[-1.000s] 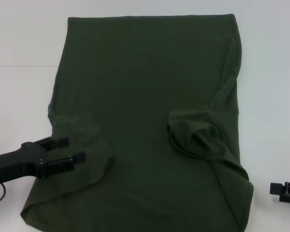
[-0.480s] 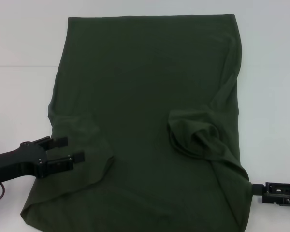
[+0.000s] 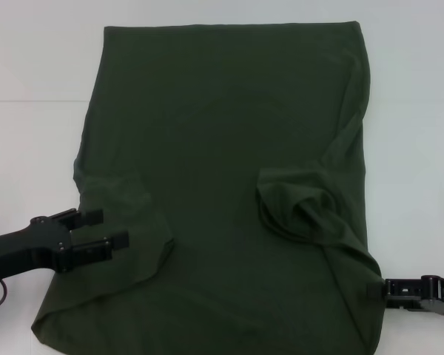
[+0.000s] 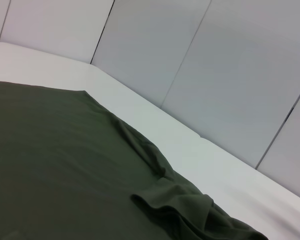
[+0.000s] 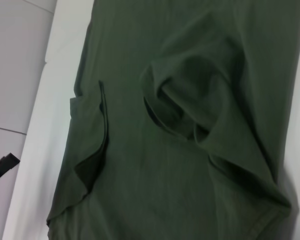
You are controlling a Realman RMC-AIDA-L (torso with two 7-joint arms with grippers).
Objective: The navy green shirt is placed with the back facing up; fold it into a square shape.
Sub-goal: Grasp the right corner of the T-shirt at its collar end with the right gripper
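On the white table (image 3: 29, 59): shirt (image 3: 222, 148) is lying spread flat, plain back up, both sleeves already folded inward; right one is sitting as a bunched lump (image 3: 300, 211).
Left gripper (image 3: 96, 229): hovering at the near left side over the folded sleeve, fingers spread apart, holding nothing.
Right gripper (image 3: 376, 290): reaching the near right corner of the shirt, tip touching or just beside the edge; can't tell if fingers are spread or pressed together.
Risk 1: right gripper is coming in low and sideways, so it may be pushing the corner inward instead of pinching it, causing wrinkles.
Risk 2: bunched right sleeve is likely getting trapped in the next fold, making a lumpy, non-square result.
Risk 3: uneven grabs left vs right would be skewing the fold line.
Change from earlier: right gripper is moving in from the table edge toward the shirt; left gripper is holding still; cloth is staying put.
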